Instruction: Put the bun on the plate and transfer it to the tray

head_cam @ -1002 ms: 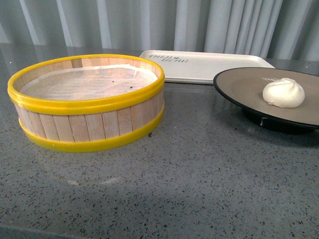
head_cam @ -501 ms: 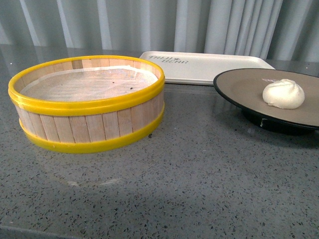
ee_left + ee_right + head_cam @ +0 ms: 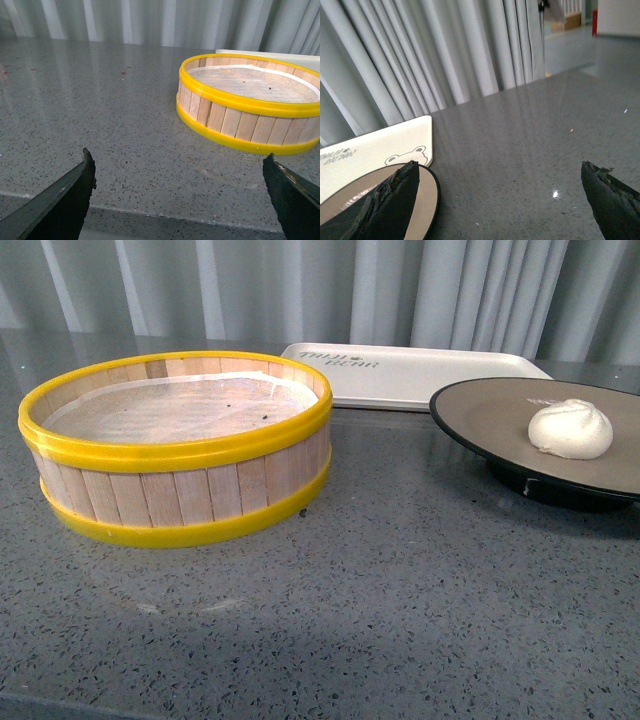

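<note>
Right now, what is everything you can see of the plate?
The plate is wide, round and shallow, with a matte grey-brown face, a glossy black rim and a black foot. It stands level on the speckled grey table, right of the wooden basket and just in front of the tray. The bun sits on its face. Its right edge is out of the front view.

Grey lettering (image 3: 340,362) on the tray (image 3: 440,375), too blurred to read, bear-face outline (image 3: 406,156) printed beside it
</note>
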